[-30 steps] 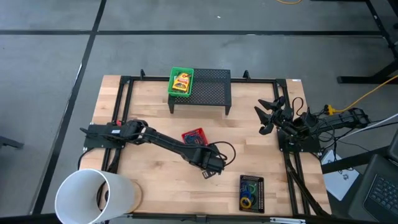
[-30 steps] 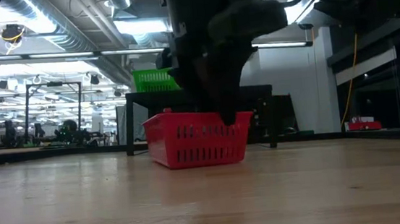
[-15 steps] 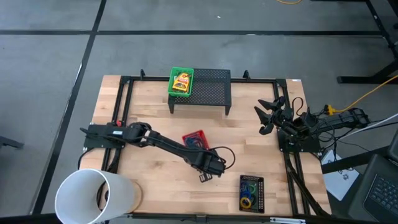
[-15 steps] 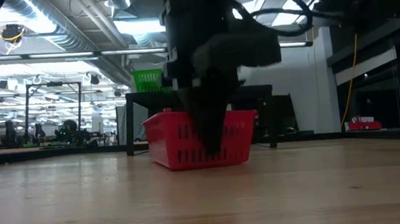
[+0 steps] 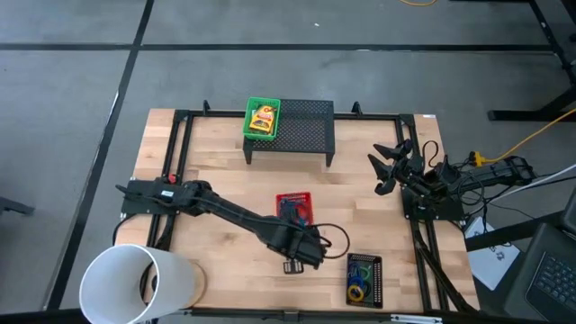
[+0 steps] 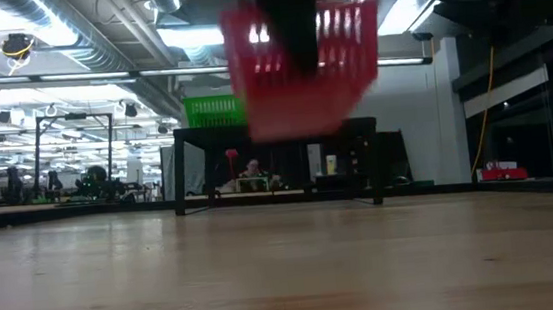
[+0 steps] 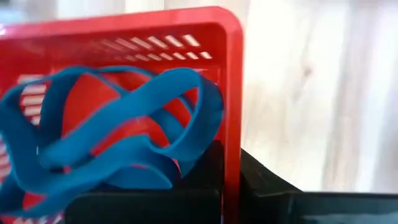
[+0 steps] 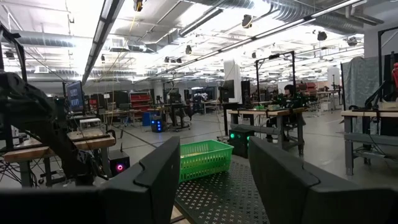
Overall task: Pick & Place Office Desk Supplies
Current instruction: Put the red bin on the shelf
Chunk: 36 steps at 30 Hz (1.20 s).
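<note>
A red mesh tray [image 5: 293, 206] with the blue cord bundle [image 7: 112, 134] inside hangs above the table in the low view [image 6: 304, 64], with my left gripper [image 5: 298, 227] shut on it near the table's middle front. My right gripper [image 5: 389, 167] waits open at the table's right edge, touching nothing. A yellow crayon box [image 5: 263, 118] lies in the green tray [image 5: 249, 121] on the black mesh stand [image 5: 304, 133]. Rubber-band rings [image 5: 360, 281] lie in the black tray [image 5: 375, 275]. My left gripper holds the red tray by its near end wall [image 7: 232, 134], close to a corner. One finger [image 7: 198, 182] is inside the tray and the other [image 7: 270, 188] outside. The fingers come from the table's near side, slanting down. The tray hangs lifted clear of the table, roughly level.
A big white cylinder [image 5: 137, 284] lies at the front left corner. The black mesh stand spans the far middle. Black frame rails [image 5: 176, 162] run along the table's left, far and right sides. Bare wood lies between the stand and the red tray.
My left gripper has shut on the red tray's wall and gone up, carrying the tray off the table. The tray has turned a little and shifted toward the table's right and near edges. The cord bundle stays inside it.
</note>
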Each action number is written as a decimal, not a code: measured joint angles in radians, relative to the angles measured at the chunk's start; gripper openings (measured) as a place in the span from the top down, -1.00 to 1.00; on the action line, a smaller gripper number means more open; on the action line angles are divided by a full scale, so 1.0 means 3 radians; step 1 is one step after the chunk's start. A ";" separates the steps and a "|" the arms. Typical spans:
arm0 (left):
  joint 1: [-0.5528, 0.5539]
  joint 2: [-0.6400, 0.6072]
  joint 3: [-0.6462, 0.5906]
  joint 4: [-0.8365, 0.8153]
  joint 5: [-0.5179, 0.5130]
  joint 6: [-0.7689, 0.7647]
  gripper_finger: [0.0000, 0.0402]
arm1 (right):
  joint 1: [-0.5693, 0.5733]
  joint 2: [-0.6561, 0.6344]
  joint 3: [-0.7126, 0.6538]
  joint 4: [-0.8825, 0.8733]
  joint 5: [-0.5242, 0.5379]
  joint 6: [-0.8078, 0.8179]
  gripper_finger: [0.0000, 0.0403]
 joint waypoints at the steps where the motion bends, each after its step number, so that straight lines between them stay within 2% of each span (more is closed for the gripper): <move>1: -0.0020 0.0000 0.0109 -0.0059 -0.0047 0.0099 0.99 | 0.0000 0.0000 0.0000 0.0001 0.0003 0.0000 0.06; 2: -0.0038 -0.0003 0.0198 -0.0134 -0.0102 0.0201 0.99 | 0.0000 0.0000 0.0000 0.0001 0.0003 0.0001 0.06; 5: -0.0040 -0.0160 0.0104 -0.0220 -0.0182 0.0492 0.99 | 0.0000 0.0000 0.0000 -0.0001 0.0003 0.0002 0.06; 10: 0.0133 -0.0198 0.0178 -0.0813 -0.0443 0.0504 0.99 | 0.0000 0.0000 0.0000 0.0000 0.0004 0.0008 0.06; 16: 0.0395 -0.0248 0.0178 -0.0669 -0.0475 0.1081 0.99 | 0.0000 0.0000 0.0000 -0.0009 0.0003 0.0008 0.06; 19: 0.0536 -0.0246 0.0175 -0.0789 -0.0490 0.1206 0.99 | 0.0000 0.0000 0.0000 -0.0021 0.0003 0.0008 0.06; 28: 0.0987 -0.0245 0.0174 -0.0775 -0.0416 0.1736 0.99 | 0.0000 0.0000 0.0000 -0.0048 0.0003 0.0006 0.06; 36: 0.1411 -0.0245 0.0174 -0.0722 -0.0397 0.2009 0.99 | 0.0000 0.0000 0.0000 -0.0053 0.0003 0.0006 0.06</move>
